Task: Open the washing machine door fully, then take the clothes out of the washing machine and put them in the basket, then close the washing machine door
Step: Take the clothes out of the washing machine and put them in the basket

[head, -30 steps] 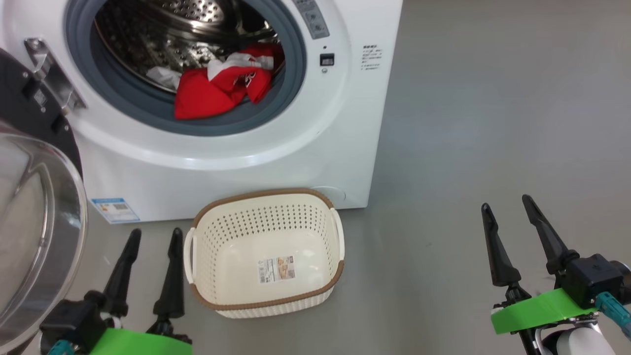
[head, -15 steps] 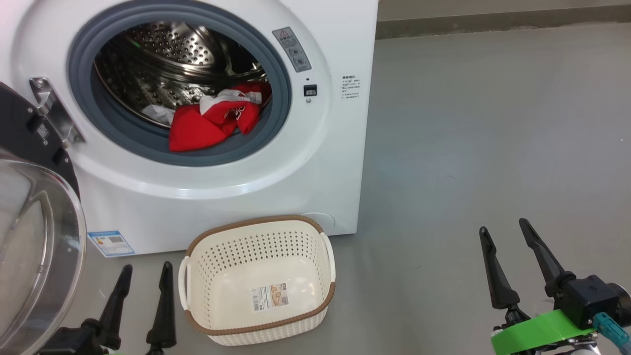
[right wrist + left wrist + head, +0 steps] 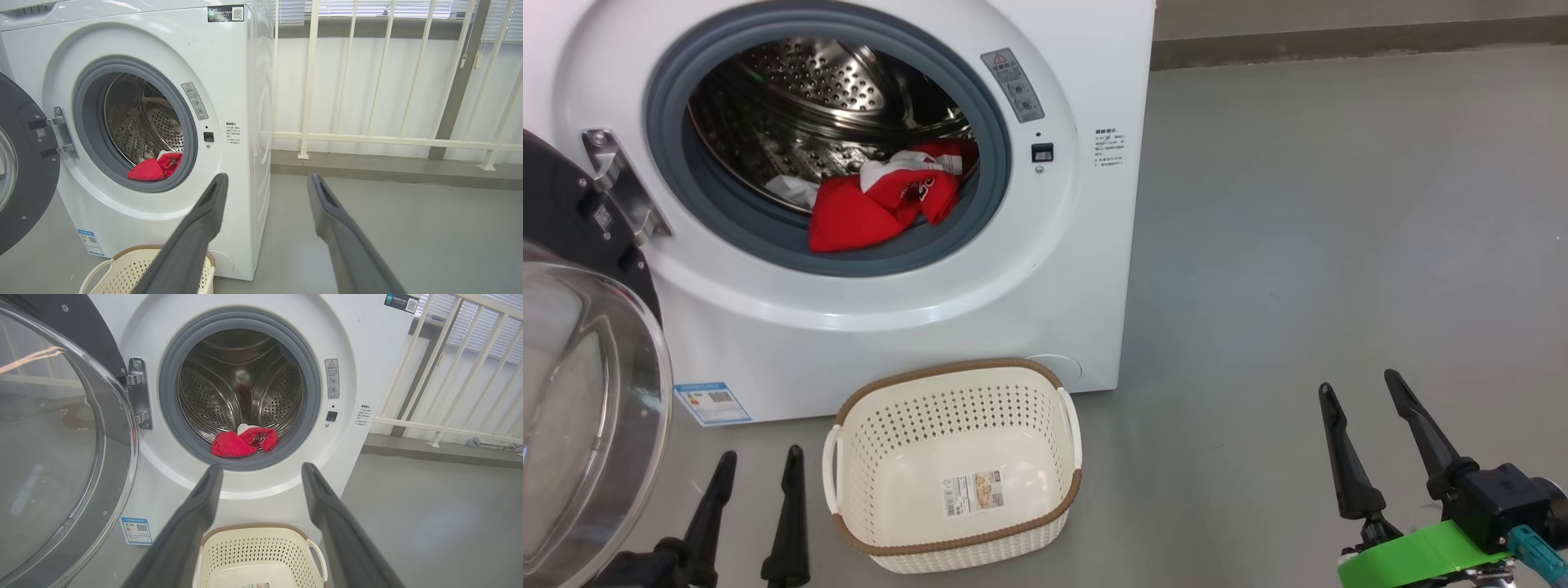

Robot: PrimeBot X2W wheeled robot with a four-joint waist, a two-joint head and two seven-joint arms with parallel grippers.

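Clothes (image 3: 882,214) — a red and white heap — lie at the front lip of the drum (image 3: 809,90), on the lower gasket (image 3: 890,263) of the washing machine (image 3: 1045,318). With the washing machine door (image 3: 580,408) swung wide, unloading looks like the step in hand. The left gripper (image 3: 760,455) and right gripper (image 3: 1360,384) hang spread and empty above the floor (image 3: 1298,204), either side of the empty basket (image 3: 956,369) at the machine's foot. Next comes a low reach past the gasket. How many garments there are is unclear — and the door is cut off at the left.
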